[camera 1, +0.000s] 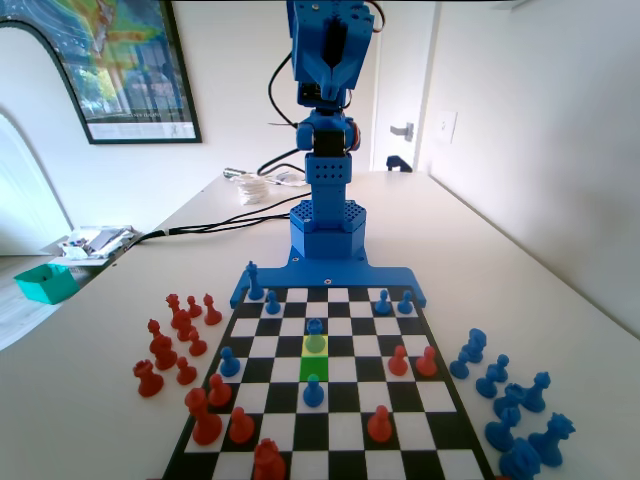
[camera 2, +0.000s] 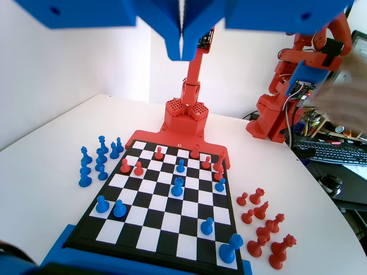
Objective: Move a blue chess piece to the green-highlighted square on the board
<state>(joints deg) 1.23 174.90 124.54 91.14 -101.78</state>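
Jaws pressed together, empty, raised high above the board, well apart from the blue chess piece standing on the paler yellow-green square just beyond the green-highlighted square in the fixed view.

green-highlighted square bare, blue pawn adjoining, side squares open
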